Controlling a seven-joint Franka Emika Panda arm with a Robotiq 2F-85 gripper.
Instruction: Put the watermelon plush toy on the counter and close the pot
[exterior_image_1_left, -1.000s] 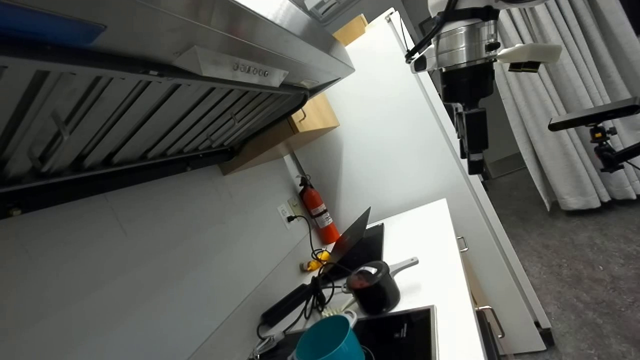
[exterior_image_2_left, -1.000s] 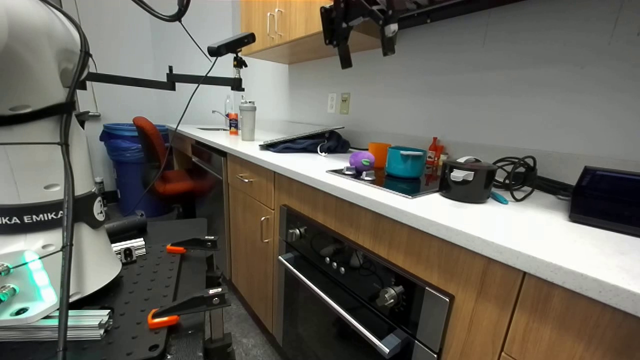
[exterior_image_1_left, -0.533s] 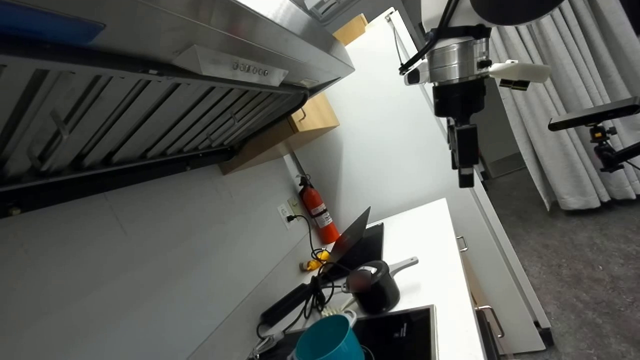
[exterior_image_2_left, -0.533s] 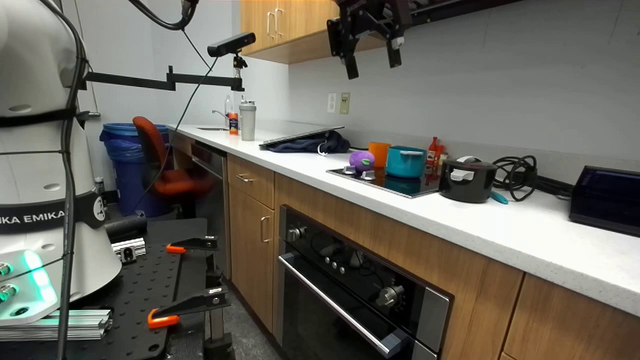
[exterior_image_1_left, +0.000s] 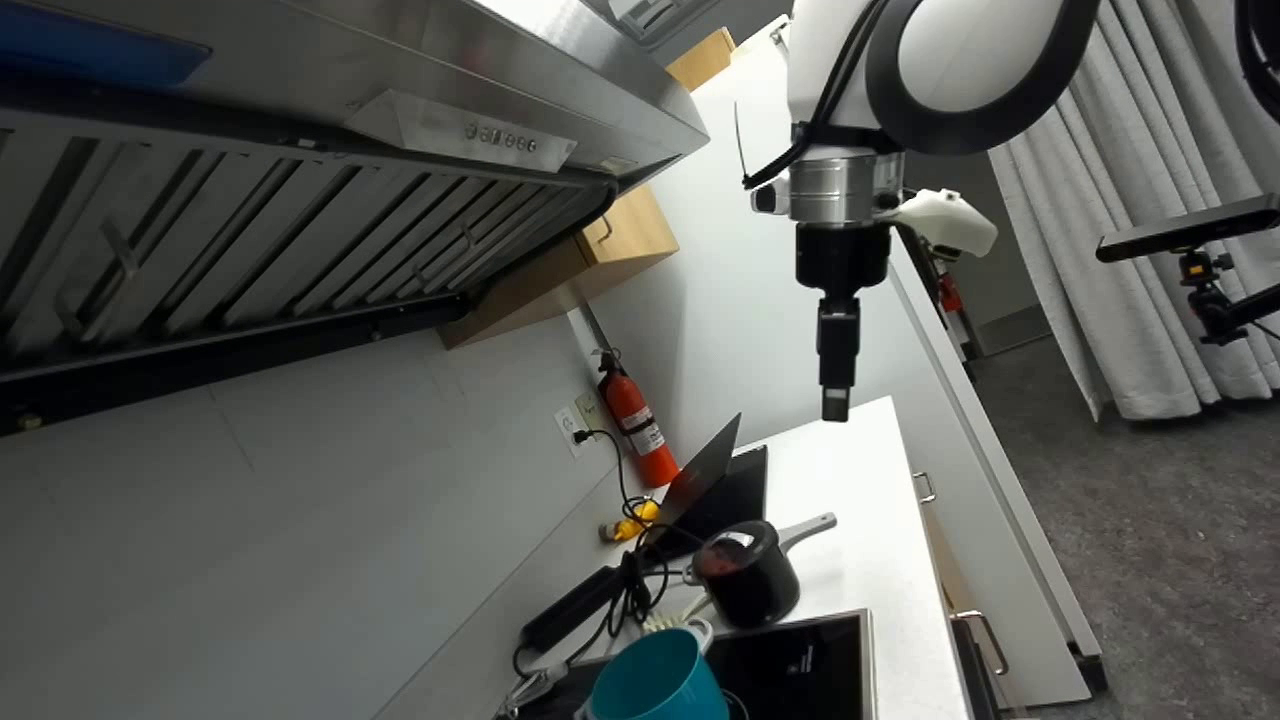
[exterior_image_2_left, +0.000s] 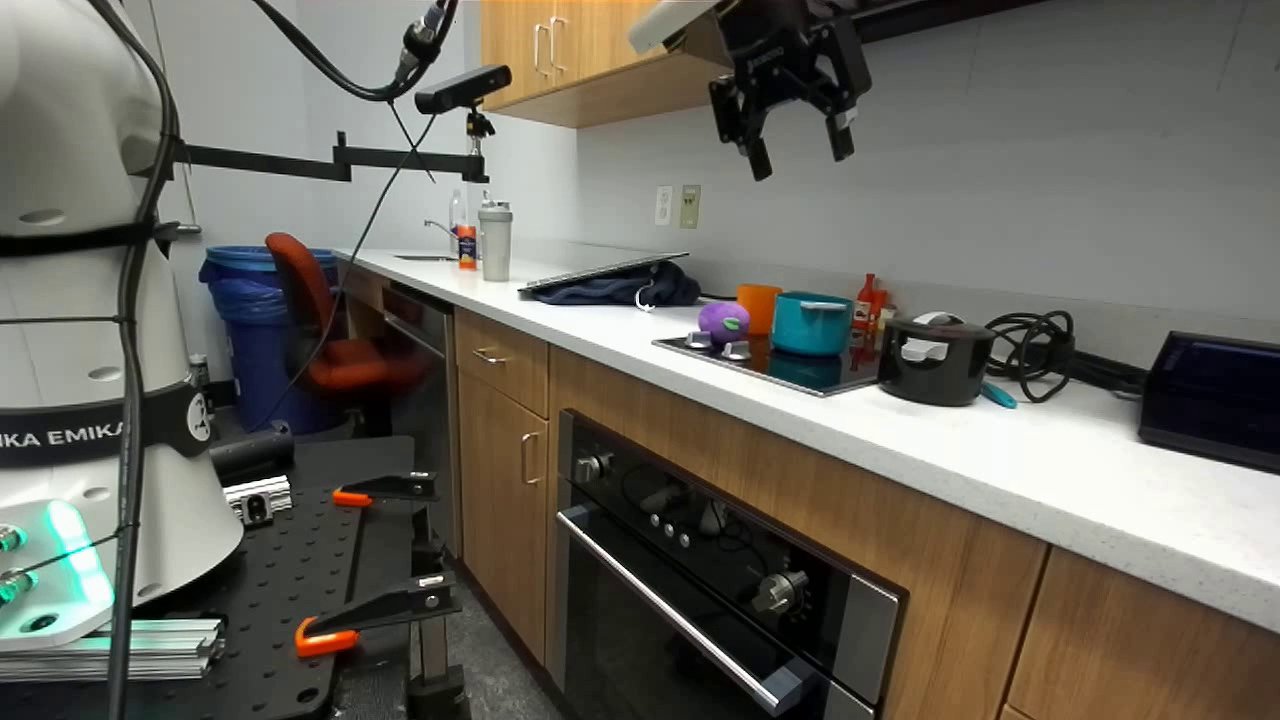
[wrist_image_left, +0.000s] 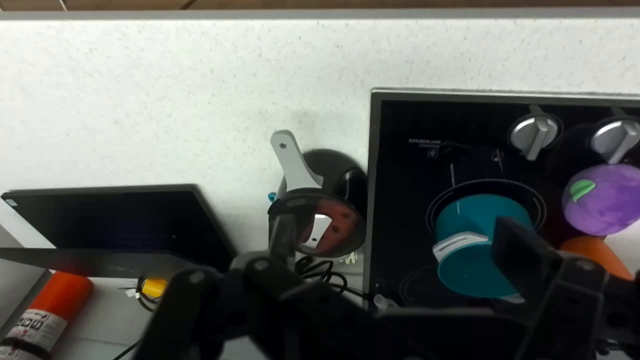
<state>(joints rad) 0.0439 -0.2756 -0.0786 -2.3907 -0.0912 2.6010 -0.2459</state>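
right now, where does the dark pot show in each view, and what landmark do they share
In an exterior view: dark pot, low, right of centre, above and right of the teal pot.
In an exterior view: dark pot, mid-height, right of centre and of the teal pot.
In the wrist view: dark pot, near the centre, left of the teal pot.
Shared landmark: the teal pot, in all three views.

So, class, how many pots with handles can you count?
2: the teal pot on the cooktop, and the dark pot on the counter beside it. Others may be hidden.
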